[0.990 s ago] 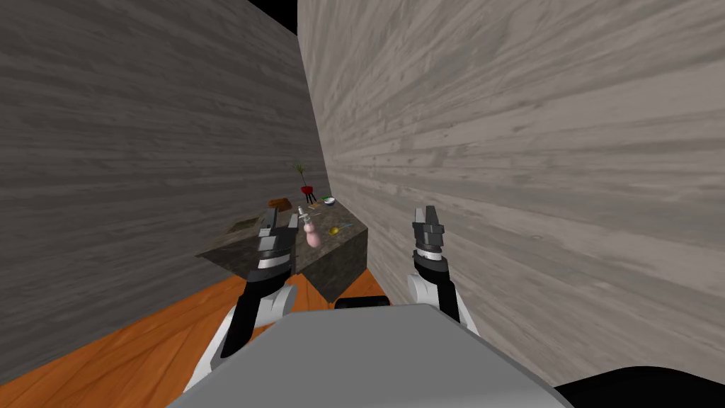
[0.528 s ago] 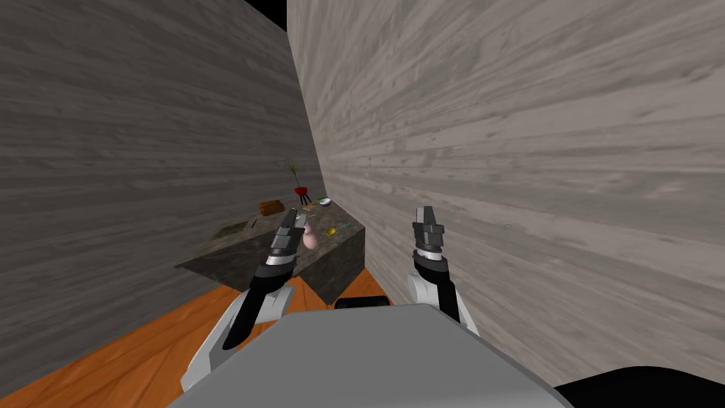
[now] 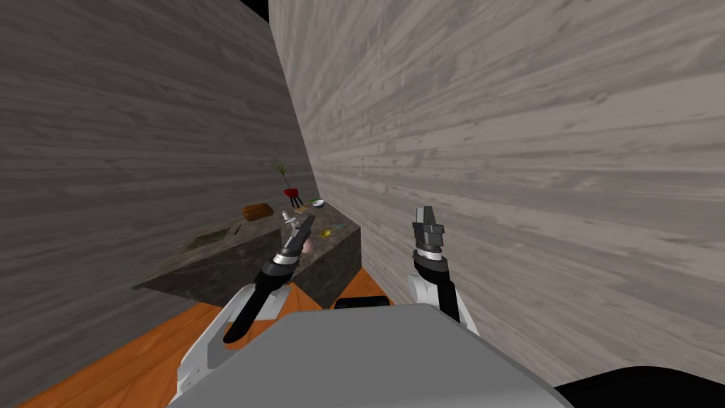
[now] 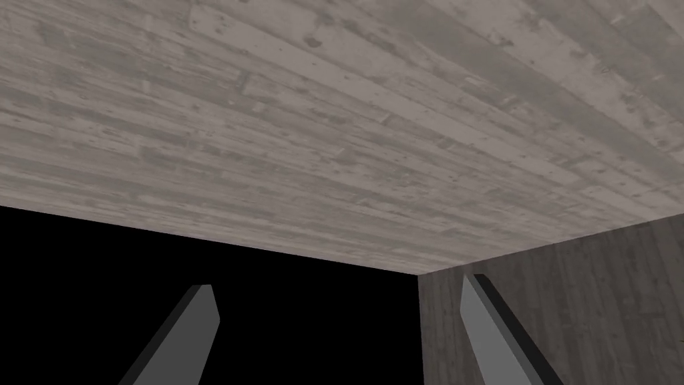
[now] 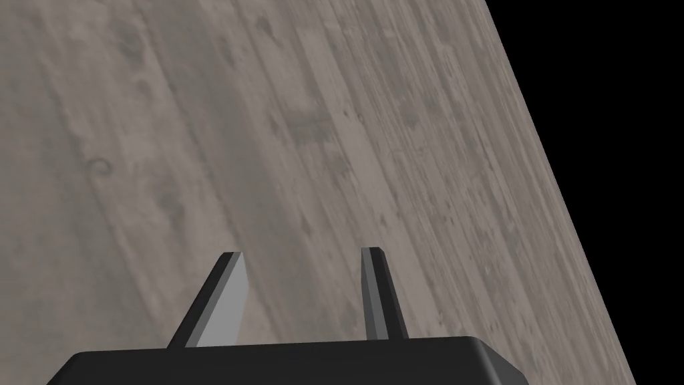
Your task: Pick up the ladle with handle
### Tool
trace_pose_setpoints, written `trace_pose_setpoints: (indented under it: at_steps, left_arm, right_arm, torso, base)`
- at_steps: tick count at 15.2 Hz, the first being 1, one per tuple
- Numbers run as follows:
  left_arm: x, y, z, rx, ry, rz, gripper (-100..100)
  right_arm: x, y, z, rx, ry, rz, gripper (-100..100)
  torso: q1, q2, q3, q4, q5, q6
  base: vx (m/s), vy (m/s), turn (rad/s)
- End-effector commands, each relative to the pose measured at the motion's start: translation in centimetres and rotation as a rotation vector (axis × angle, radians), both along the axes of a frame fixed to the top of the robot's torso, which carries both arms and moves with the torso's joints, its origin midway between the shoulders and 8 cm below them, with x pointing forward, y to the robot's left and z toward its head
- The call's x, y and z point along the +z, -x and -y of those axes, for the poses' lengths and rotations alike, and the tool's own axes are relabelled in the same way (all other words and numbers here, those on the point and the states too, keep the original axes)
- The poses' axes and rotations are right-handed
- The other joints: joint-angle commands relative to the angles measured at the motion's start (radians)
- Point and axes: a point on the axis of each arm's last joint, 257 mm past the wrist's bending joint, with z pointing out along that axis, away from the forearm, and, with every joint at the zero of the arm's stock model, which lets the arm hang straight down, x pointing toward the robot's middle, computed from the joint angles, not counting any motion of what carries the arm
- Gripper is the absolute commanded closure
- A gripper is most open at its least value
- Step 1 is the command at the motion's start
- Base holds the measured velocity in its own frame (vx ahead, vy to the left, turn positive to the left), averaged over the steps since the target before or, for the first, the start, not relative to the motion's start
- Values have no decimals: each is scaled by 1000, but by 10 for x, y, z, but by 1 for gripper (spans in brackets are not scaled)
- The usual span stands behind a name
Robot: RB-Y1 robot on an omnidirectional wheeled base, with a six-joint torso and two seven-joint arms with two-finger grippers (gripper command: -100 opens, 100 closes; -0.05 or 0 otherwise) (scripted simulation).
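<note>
2 hands, both open-fingered and empty. Our left hand (image 3: 307,222) hangs over the dark table (image 3: 205,262), close by a pink vase (image 3: 306,245). Ladle (image 3: 327,231), yellow bowl with bluish handle, lies on the table just beyond that hand; our right hand (image 3: 425,214) hovers near the wall (image 3: 531,177).

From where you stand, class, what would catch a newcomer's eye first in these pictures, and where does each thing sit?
A dark mottled counter fills the corner between grey plank walls, above an orange wooden floor. On it sit a round pink vase, a small yellow ladle with a thin teal handle, and a red-potted plant at the back. The left gripper hangs open over the counter by the vase.
</note>
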Motion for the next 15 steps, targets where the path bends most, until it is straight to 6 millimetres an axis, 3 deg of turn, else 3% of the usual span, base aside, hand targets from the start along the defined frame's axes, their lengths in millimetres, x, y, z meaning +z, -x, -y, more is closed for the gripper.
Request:
trace_pose_setpoints:
  at_steps: [1,6,10,12,13,15]
  left_arm:
    - [-11,-3,11,7,-117,2,-100]
    - [-27,-4,23,-7,-265,2,-100]
    - [-54,-7,37,-2,-491,23,-100]
    - [-58,-6,38,-15,-527,23,-100]
    - [-72,-7,42,-11,-622,37,-100]
    - [-76,-6,43,-23,-664,41,-100]
  right_arm:
    - [0,0,0,0,0,0,0]
    - [0,0,0,0,0,0,0]
    - [0,0,0,0,0,0,0]
    - [0,0,0,0,0,0,0]
    - [0,0,0,0,0,0,0]
    - [0,0,0,0,0,0,0]
  torso:
    - [0,0,0,0,0,0]
    - [0,0,0,0,0,0]
    - [0,-1,0,0,0,0]
    - [-1,-1,-1,0,0,1]
    - [-1,-1,-1,0,0,0]
    - [-1,-1,-1,0,0,1]
  base:
    - [-2,3,-157]
    - [-1,4,-150]
    - [3,2,-158]
    - [4,1,-182]
    - [6,0,-231]
    - [6,3,-155]
